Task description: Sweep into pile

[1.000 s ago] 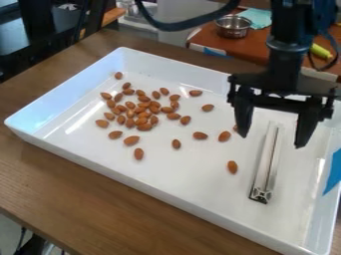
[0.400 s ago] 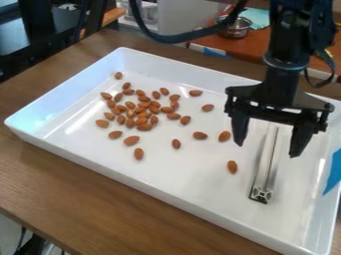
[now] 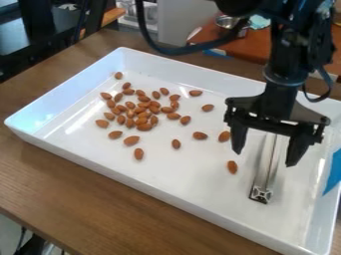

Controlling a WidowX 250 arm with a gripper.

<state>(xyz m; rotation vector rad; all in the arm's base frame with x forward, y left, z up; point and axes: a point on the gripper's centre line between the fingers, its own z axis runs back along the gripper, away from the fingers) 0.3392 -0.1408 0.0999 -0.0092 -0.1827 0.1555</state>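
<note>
My gripper (image 3: 264,158) hangs over the right part of the white tray (image 3: 160,191), open, its two fingers spread to either side of a metal bar (image 3: 266,169) in the view, with nothing held. The bar lies lengthwise on the tray floor, its far end hidden behind the gripper. Brown almonds (image 3: 142,113) form a loose cluster in the tray's left half. A few others are scattered apart, among them a single almond (image 3: 232,167) just left of the bar and another almond (image 3: 224,136) close to the left finger.
High white walls surround the tray, which stands on a brown wooden table (image 3: 86,187). Blue tape (image 3: 333,172) is on the tray's right side. Behind, a metal bowl (image 3: 231,22) stands on an orange-brown surface. A thick black cable loops at the top.
The gripper has come down and slightly left in the view, closer to the bar. Its fingers remain apart. The almonds and the bar have not moved.
</note>
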